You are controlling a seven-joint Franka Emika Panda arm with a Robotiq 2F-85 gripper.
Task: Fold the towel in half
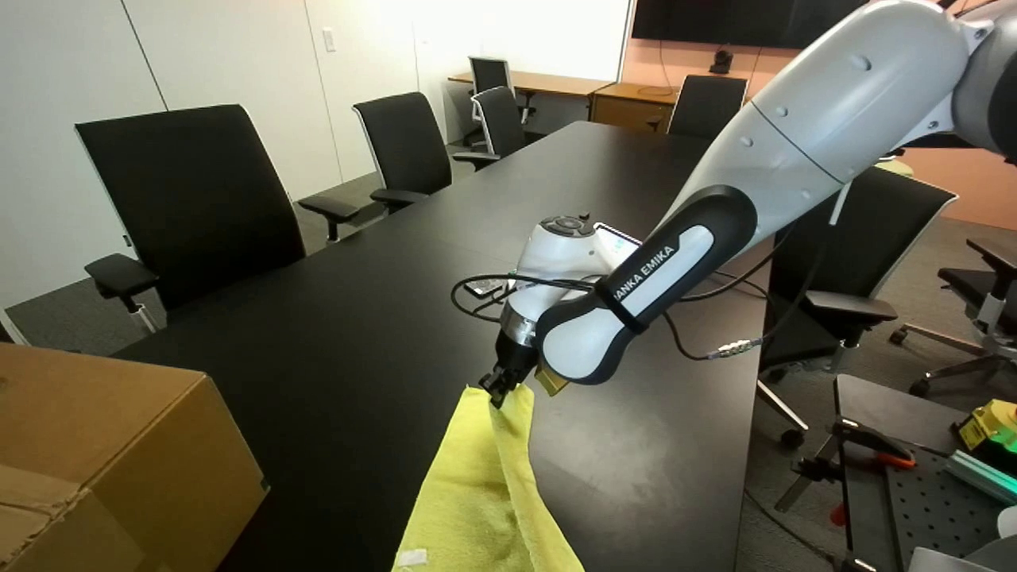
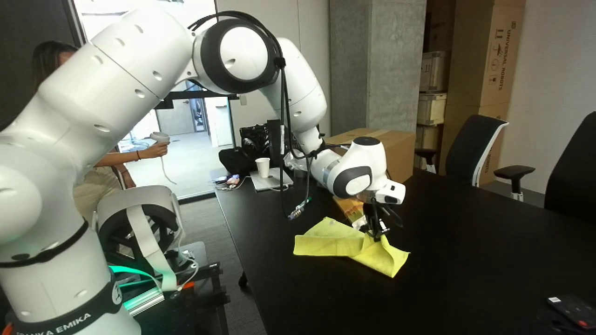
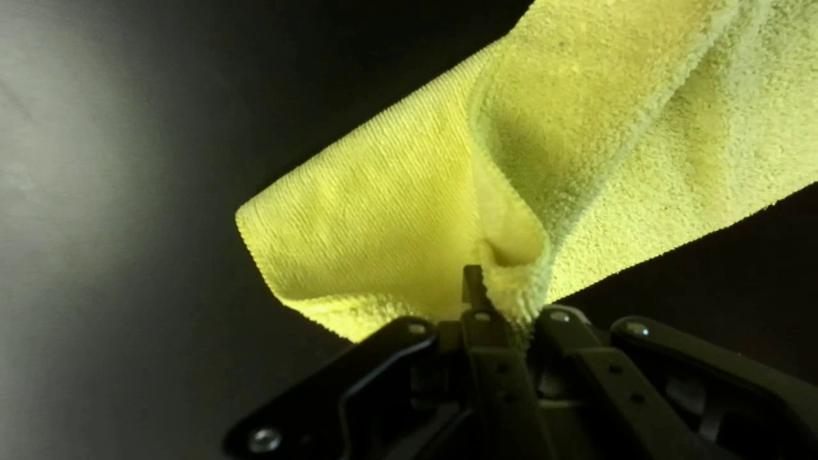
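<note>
The yellow-green towel (image 1: 477, 492) lies on the black table, running off the bottom of an exterior view. It shows whole in an exterior view (image 2: 326, 244), with one part turned over and a pinched ridge at the gripper. My gripper (image 1: 494, 396) is at the towel's far end, pointing down; it also shows in an exterior view (image 2: 376, 236). In the wrist view the gripper (image 3: 508, 300) is closed around a bunched fold of the towel (image 3: 396, 211). One fingertip shows left of the fold; the other is mostly hidden behind cloth. Past the fold, a flap lies toward the left.
A brown cardboard box (image 1: 135, 453) stands on the table (image 1: 357, 357) beside the towel. An orange-yellow flat item (image 2: 351, 208) is fixed to the hand beside the gripper. A paper cup (image 2: 263, 167) stands on a laptop near the table's edge. A remote (image 2: 572, 311) lies at the near corner.
</note>
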